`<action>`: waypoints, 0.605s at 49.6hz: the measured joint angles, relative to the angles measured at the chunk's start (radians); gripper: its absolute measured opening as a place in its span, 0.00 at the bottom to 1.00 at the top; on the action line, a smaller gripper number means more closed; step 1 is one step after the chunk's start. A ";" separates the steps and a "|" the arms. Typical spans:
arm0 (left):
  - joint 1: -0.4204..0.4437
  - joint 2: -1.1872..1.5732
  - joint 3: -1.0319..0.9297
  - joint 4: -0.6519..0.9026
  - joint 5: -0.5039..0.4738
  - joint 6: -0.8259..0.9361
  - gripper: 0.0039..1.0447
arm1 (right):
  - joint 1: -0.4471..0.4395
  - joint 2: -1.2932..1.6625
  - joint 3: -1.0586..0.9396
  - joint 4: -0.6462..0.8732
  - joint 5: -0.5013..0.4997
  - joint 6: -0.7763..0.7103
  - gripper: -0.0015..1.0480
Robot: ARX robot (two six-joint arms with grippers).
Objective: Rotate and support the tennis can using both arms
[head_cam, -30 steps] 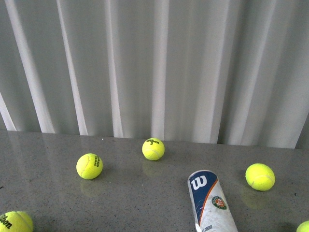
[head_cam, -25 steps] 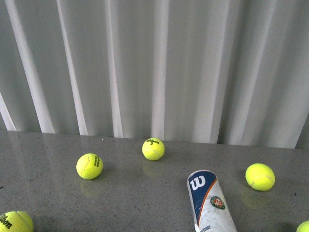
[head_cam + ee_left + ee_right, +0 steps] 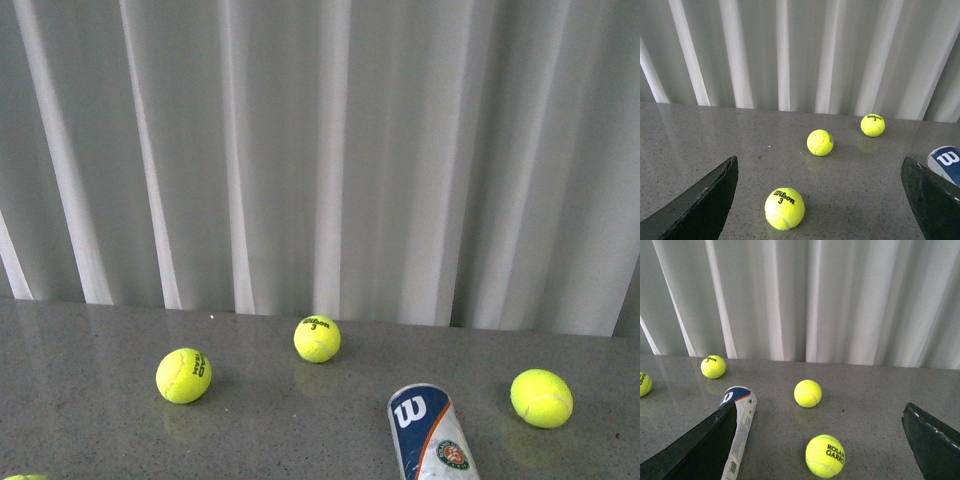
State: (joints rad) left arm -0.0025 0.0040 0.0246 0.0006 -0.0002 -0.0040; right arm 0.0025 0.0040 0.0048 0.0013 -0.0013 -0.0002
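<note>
A white pleated curtain (image 3: 330,150) fills the background above a grey speckled table (image 3: 100,350). The tennis can (image 3: 428,435) lies on its side on the table, right of centre at the near edge of the front view. Its navy end with the white "W" points toward the curtain, and its near part is cut off by the frame.

In the right wrist view the tennis can (image 3: 742,420) runs alongside one black finger (image 3: 700,445), which hides part of it; I cannot tell whether they touch. The right gripper (image 3: 820,409) is spread wide and holds nothing. The left gripper (image 3: 818,172) is also spread wide and holds nothing, and the can's navy end (image 3: 946,162) shows just beyond one of its fingers (image 3: 932,200).

Yellow tennis balls lie scattered on the table, well apart from one another. The front view shows one on the left (image 3: 184,375), one near the curtain (image 3: 317,338) and one to the right of the can (image 3: 541,398). A Wilson 3 ball (image 3: 784,208) lies close to the left wrist camera. A ball printed "ROLAND GARROS" (image 3: 825,456) lies close to the right wrist camera.
</note>
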 joint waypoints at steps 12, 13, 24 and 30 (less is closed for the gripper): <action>0.000 0.000 0.000 0.000 0.000 0.000 0.94 | 0.000 0.000 0.000 0.000 0.000 0.000 0.93; 0.000 0.000 0.000 0.000 0.000 0.000 0.94 | 0.000 0.000 0.000 0.000 0.000 0.000 0.93; 0.000 0.000 0.000 0.000 0.000 0.000 0.94 | 0.000 0.000 0.000 0.000 0.000 0.000 0.93; 0.000 0.000 0.000 0.000 0.000 0.000 0.94 | 0.000 0.000 0.000 0.000 0.000 0.000 0.93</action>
State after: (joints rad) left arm -0.0025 0.0040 0.0246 0.0006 -0.0002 -0.0040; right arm 0.0025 0.0040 0.0048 0.0013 -0.0013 0.0002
